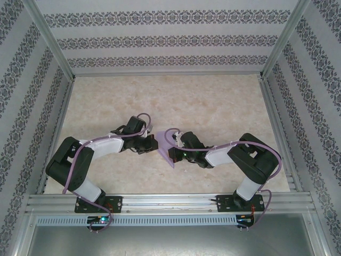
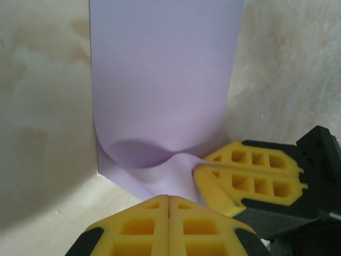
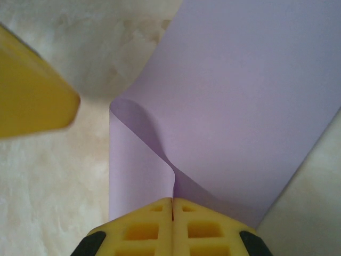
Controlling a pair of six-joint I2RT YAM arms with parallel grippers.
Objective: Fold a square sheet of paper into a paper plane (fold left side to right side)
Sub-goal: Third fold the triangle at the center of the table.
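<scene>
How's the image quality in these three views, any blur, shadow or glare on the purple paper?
Top external: even light, no glare, frame posts splayed by the wide lens. Left wrist: the square sheet of paper is sharp, soft shadow under its curl and on the table to its left. Right wrist: the left gripper is a blurred yellow mass, upper left.

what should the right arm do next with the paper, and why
Probably lower the right gripper, shut on the square sheet of paper, so the lifted flap lies on the layer beneath: the bend is a loose curl, uncreased, and the left gripper is moving and closing nearby.
</scene>
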